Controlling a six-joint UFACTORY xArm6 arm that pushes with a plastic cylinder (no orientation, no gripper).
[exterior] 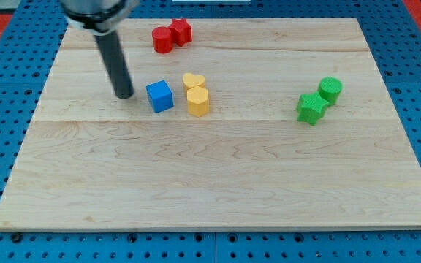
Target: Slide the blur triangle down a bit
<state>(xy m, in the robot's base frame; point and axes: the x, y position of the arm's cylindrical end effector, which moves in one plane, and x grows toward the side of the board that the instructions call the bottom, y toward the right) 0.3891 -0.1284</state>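
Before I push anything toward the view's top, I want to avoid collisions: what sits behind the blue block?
Behind the blue block, toward the view's top, is bare wood, then the two red blocks near the board's edge. My tip rests to its left. The block hides only board just behind it.

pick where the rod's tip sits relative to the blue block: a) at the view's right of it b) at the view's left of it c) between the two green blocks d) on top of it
b: my tip rests on the board just at the view's left of the blue block, with a small gap showing between them.
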